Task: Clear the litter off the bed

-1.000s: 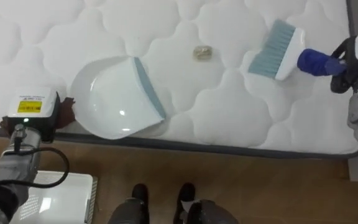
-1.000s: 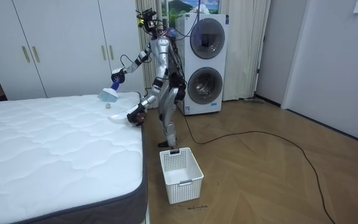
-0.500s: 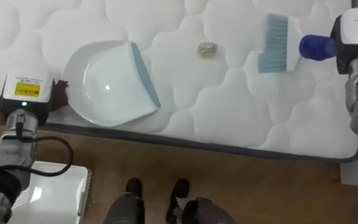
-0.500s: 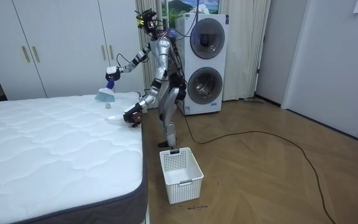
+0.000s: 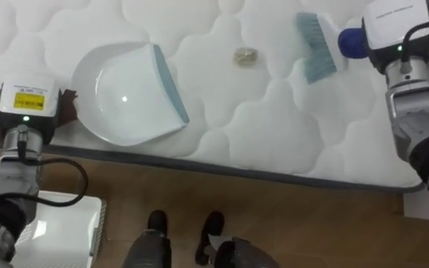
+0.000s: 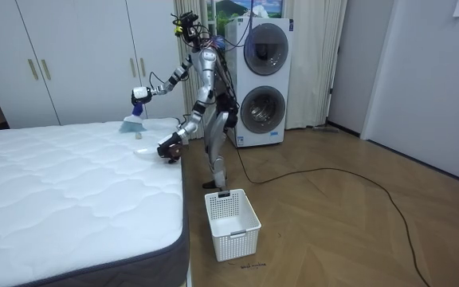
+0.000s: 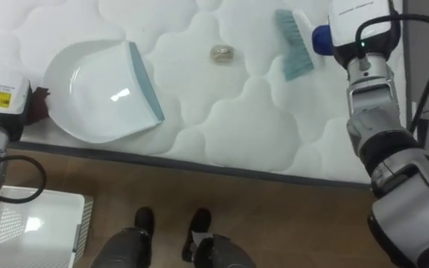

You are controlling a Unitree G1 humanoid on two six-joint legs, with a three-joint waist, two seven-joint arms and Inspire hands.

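A white dustpan (image 5: 129,93) with a grey-blue lip lies on the white mattress (image 5: 222,119) near its front edge. My left hand (image 5: 25,109) is curled on its handle at the far left, and the handle itself is hidden under the hand. A small crumpled scrap (image 5: 244,56) lies on the quilting to the right of the pan. My right hand (image 5: 390,27) is shut on the blue handle of a brush (image 5: 315,46), whose pale blue bristles hang right of the scrap. In the room view the brush (image 6: 129,123) is held just above the bed.
A white plastic basket (image 6: 232,223) stands on the wood floor at my left foot, also seen as the basket (image 5: 59,231). I stand at the bed's side edge (image 5: 274,173). Stacked laundry machines (image 6: 261,80) are behind me, and wardrobe doors (image 6: 70,56) stand beyond the bed.
My right arm has swung the brush farther out over the bed, and its bristles have turned. The left hand and dustpan stay at the mattress edge. The eye views have shifted a little.
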